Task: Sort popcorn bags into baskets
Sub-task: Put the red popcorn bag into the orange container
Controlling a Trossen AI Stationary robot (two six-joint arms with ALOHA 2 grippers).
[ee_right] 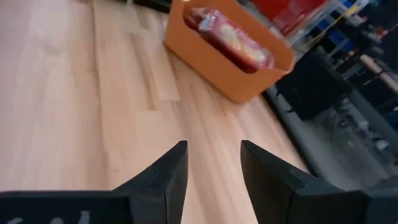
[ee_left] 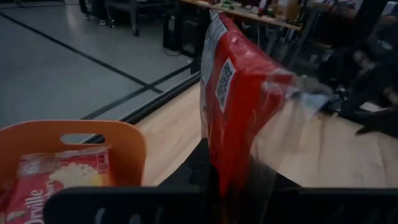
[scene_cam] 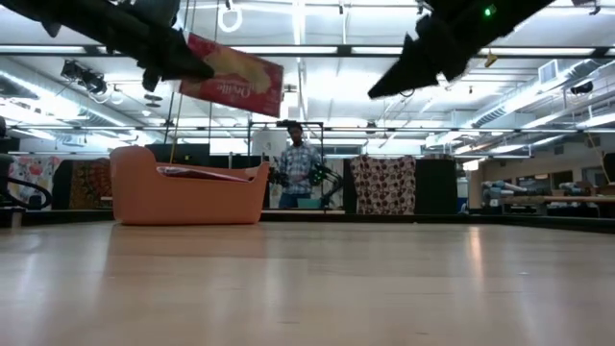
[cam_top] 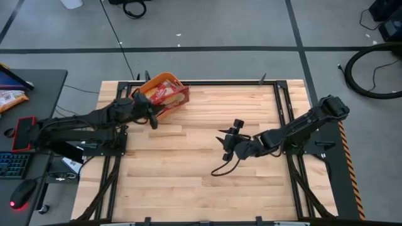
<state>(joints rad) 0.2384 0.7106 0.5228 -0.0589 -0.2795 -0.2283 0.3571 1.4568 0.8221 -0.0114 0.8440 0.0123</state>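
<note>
An orange basket (cam_top: 178, 81) stands near the table's far left corner, and red popcorn bags (ee_left: 57, 179) lie inside it (ee_right: 231, 36). My left gripper (scene_cam: 175, 56) is raised beside the basket (scene_cam: 187, 195) and shut on another red popcorn bag (scene_cam: 233, 77), which hangs in the air above the basket's rim. In the left wrist view this bag (ee_left: 239, 99) stands on edge ahead of the fingers. My right gripper (cam_top: 228, 142) hovers open over the middle of the table, raised well above the wood (scene_cam: 415, 63) and touching nothing (ee_right: 214, 167). My left gripper pinches the popcorn bag between its two fingers at the bag's near end (ee_left: 233, 177); the gripper's own body hides the exact spot. The bag is lifted clear. It sticks out forward from the fingers, on edge and tilted, over the basket's rim (ee_left: 74, 132).
Bare wooden tabletop (cam_top: 188, 169) spreads between the two arms and toward the near edge. A dark cable (cam_top: 221, 169) trails below the right gripper. Black frame rails (cam_top: 279, 100) border the table. A person (scene_cam: 300, 159) stands far behind it. A desk with a keyboard (cam_top: 12, 164) is at left.
</note>
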